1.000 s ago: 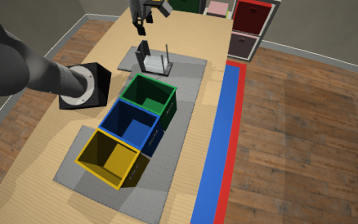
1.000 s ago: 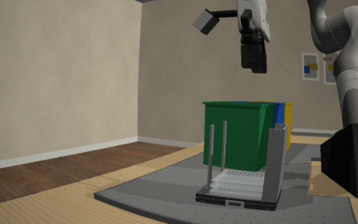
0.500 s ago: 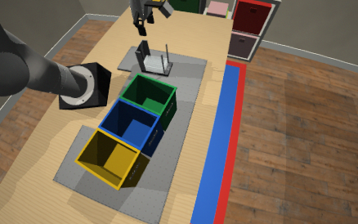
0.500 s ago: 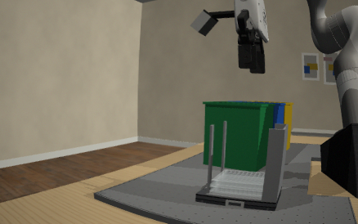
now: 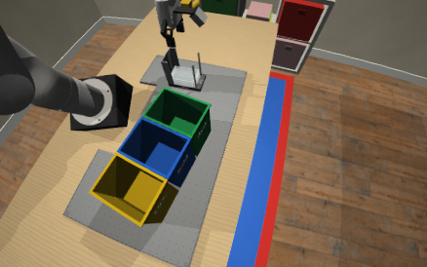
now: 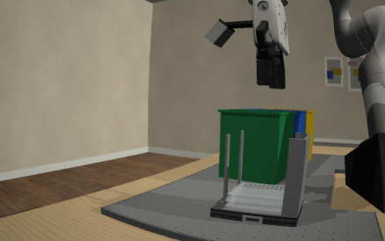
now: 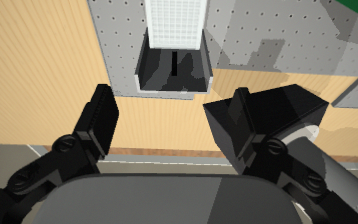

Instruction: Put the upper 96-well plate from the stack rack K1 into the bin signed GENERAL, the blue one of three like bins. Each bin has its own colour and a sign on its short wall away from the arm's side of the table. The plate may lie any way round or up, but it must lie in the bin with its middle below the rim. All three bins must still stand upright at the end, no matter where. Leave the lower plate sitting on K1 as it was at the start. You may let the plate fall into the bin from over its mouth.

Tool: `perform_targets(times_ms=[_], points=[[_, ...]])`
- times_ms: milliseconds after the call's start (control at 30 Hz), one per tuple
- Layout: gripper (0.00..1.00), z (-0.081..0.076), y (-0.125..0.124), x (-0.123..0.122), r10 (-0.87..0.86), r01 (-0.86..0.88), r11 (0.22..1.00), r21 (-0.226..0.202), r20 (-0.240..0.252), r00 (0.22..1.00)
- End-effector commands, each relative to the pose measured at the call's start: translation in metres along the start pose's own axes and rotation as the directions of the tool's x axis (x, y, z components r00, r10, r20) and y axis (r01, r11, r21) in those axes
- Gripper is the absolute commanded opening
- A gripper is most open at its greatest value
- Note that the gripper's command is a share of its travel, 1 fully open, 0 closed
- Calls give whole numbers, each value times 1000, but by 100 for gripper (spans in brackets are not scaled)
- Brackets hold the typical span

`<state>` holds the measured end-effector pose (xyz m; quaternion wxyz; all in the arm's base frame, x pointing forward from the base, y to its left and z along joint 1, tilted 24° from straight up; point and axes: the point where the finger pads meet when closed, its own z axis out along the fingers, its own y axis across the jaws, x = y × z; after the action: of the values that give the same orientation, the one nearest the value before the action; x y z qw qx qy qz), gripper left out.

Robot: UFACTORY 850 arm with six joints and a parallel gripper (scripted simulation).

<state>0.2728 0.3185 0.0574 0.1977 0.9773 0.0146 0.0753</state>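
- Currently, the two black fingers are spread to their full width and nothing is held between them.
- The gripper [image 6: 270,76] is suspended high above the table, pointing downward, well apart from everything on it.
- In the wrist view, stack rack K1 [image 7: 172,85] is seen below and ahead of the fingers, with the upper 96-well plate [image 7: 175,22] seated in it.
- In the exterior view, the white plates [image 6: 257,195] are stacked on the rack's black base, between two thin grey posts [image 6: 234,160] and a taller grey upright [image 6: 296,173].
- The rack is placed on a grey perforated mat [image 5: 219,97] on the wooden table [image 5: 229,41].
- Three open bins are lined up touching one another on the mat: the green bin [image 5: 166,104] nearest the rack, the blue bin [image 5: 146,133] in the middle, and the yellow bin [image 5: 109,182] farthest from it.
- Dark signs are visible on the bins' short walls; their lettering cannot be read.
- The arm's black base [image 5: 122,93] is located beside the mat, near the green bin.
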Motion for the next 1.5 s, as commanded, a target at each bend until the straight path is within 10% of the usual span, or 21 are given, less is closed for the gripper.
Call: perform_targets(times_ms=[0, 1467], points=[[100, 7, -1, 1, 0, 0, 1000, 2, -1, 1000], [100, 71, -1, 1, 0, 0, 1000, 1, -1, 1000]])
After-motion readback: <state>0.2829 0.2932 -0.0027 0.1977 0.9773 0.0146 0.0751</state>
